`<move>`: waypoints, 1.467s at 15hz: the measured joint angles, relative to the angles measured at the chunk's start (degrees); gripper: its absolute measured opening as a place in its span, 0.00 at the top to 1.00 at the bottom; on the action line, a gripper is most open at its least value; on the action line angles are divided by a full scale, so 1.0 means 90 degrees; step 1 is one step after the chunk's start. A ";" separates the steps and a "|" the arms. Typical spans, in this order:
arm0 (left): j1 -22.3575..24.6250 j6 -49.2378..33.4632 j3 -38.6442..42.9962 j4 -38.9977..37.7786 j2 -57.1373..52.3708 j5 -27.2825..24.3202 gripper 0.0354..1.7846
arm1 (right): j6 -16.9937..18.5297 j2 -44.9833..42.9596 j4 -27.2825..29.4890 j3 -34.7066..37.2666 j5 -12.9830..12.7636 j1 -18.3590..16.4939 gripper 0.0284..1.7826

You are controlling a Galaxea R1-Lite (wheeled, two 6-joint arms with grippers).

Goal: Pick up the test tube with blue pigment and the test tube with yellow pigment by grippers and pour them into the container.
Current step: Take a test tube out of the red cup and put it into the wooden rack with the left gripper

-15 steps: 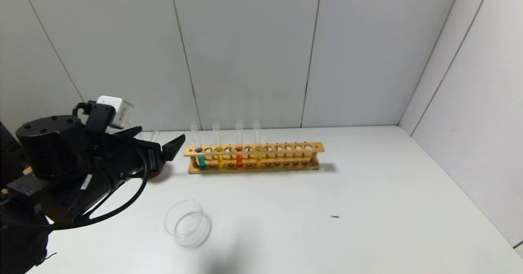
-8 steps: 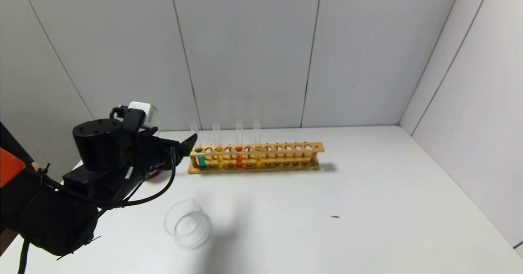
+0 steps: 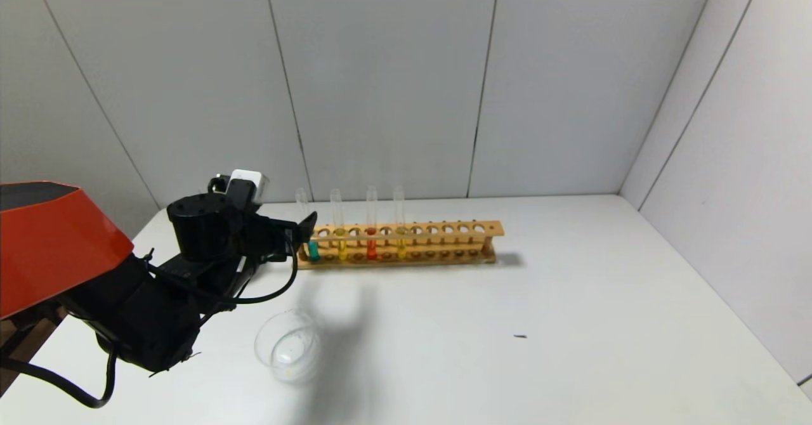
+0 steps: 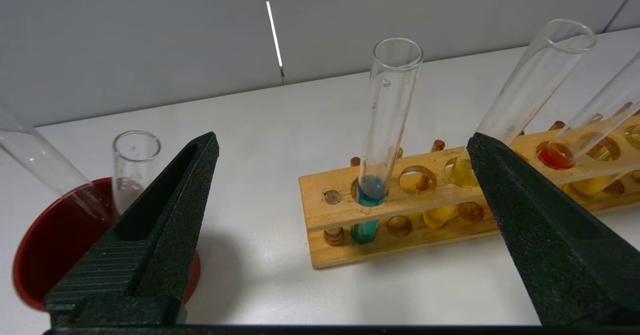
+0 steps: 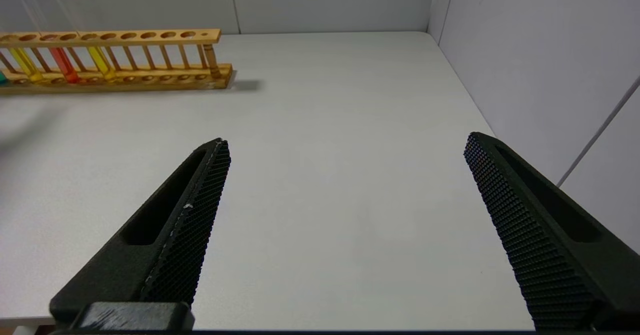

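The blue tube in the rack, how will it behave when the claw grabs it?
The blue tube looks like thin smooth glass, so probably fragile and slippery. It leans loosely in the rack, so it may tilt. The open left gripper is still short of it.

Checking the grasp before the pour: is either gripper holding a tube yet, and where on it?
Nothing is held. The left gripper is open with the blue test tube ahead of its jaws, untouched; the right gripper is open over bare table.

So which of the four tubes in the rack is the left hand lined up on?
The test tube with blue pigment, at the rack's end hole, stands ahead of the open left hand's fingers; the yellow and red tubes sit farther along.
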 joint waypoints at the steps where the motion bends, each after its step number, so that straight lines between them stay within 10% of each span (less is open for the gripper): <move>1: 0.0000 0.0000 -0.0088 0.0001 0.0085 0.0000 0.02 | 0.0003 0.0000 0.0000 0.0000 0.0000 0.0000 0.04; 22: -0.0188 0.0011 -0.1019 0.0060 0.0680 0.0175 0.02 | 0.0003 0.0000 0.0000 0.0000 0.0000 -0.0003 0.04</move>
